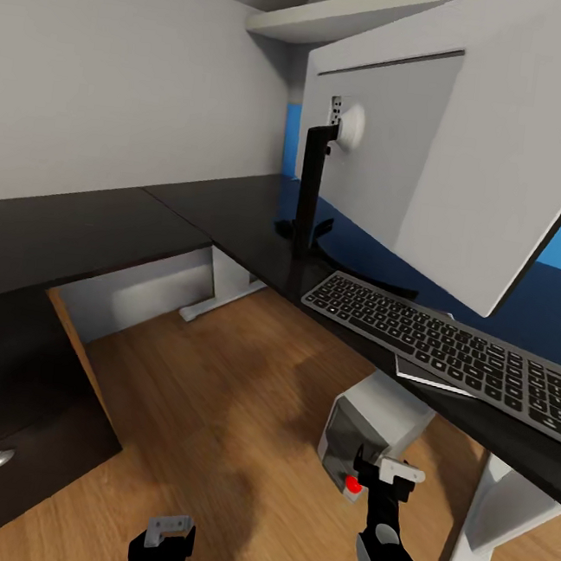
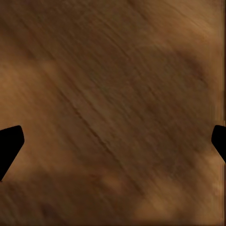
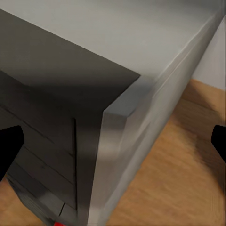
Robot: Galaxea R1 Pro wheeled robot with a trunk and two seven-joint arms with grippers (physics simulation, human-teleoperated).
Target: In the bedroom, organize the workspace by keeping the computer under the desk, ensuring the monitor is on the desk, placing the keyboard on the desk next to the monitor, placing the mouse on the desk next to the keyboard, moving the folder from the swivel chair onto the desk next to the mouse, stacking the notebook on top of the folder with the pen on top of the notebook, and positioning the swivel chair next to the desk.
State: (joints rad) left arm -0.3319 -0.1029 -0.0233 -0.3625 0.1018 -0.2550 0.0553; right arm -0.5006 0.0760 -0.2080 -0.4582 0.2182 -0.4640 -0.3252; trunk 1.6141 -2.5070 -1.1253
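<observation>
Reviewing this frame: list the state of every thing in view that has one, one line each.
monitor: upright on the desk
keyboard: flat on desk, before monitor
computer: on floor under desk
drawers: shut
left gripper: open, empty
right gripper: open, at computer

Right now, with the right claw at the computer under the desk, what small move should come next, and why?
Probably ease the open right claw forward onto the computer to nudge it further under the desk: its front still stands proud of the desk edge.
</observation>
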